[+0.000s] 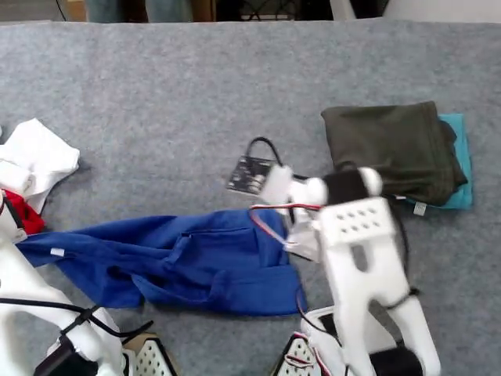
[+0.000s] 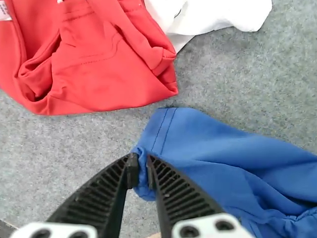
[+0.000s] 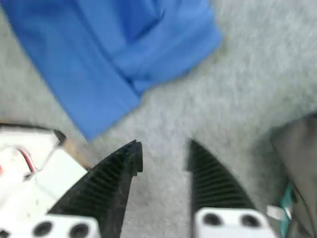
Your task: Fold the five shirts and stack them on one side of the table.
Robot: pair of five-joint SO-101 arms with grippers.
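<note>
A blue shirt [image 1: 196, 258] lies spread out and crumpled across the near middle of the table. My left gripper [image 2: 139, 171] is shut on the shirt's left corner [image 2: 148, 173], next to a red shirt [image 2: 84, 64] and a white shirt [image 2: 213, 15]. My right gripper [image 3: 163, 151] hangs open over bare grey cloth just past the other end of the blue shirt [image 3: 99, 59], holding nothing. The right arm [image 1: 356, 227] stands over that right end. At the right, a folded dark olive shirt [image 1: 391, 149] rests on a folded teal shirt [image 1: 462, 157].
The white shirt [image 1: 35, 157] and the red shirt [image 1: 27, 218] lie loose in a heap at the table's left edge. The left arm [image 1: 31, 305] rises from the near left corner. Grey felt [image 1: 196, 86] covers the far half of the table.
</note>
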